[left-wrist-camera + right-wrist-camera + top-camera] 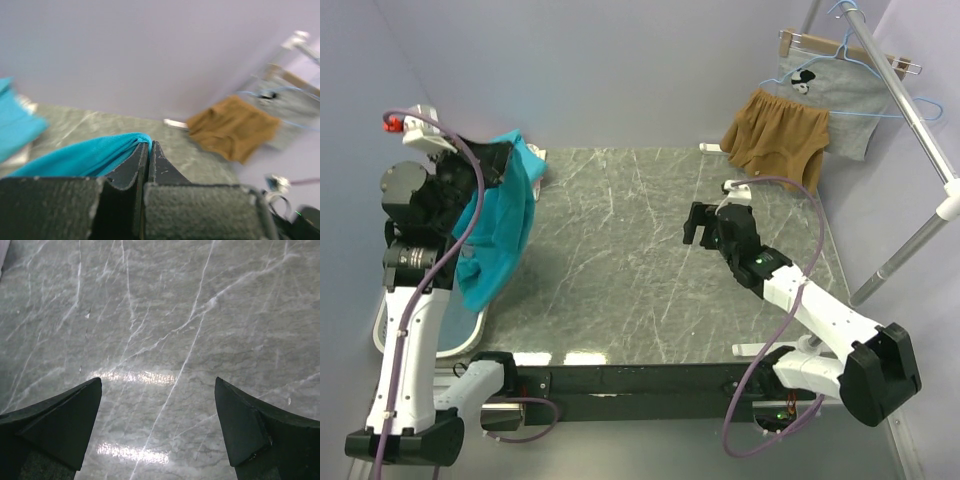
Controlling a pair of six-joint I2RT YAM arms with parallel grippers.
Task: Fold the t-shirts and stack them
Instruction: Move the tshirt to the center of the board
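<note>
Limp teal t-shirt (505, 220) aloft, far left

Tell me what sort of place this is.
Likely a robot lab test booth staged for laundry folding: plain lilac walls box in a marble-look table, the left gripper pinches a teal t-shirt, and a clothes rail stands at the right.

left arm (405, 330) stands tall on its own side, wrist bent over at the top, its pincer (149, 146) pressed closed on a fold of teal t-shirt (85, 157). right arm (820, 315) stretches low, forward and inward, its pincer (157, 387) spread wide, facing inward, holding nothing.
</note>
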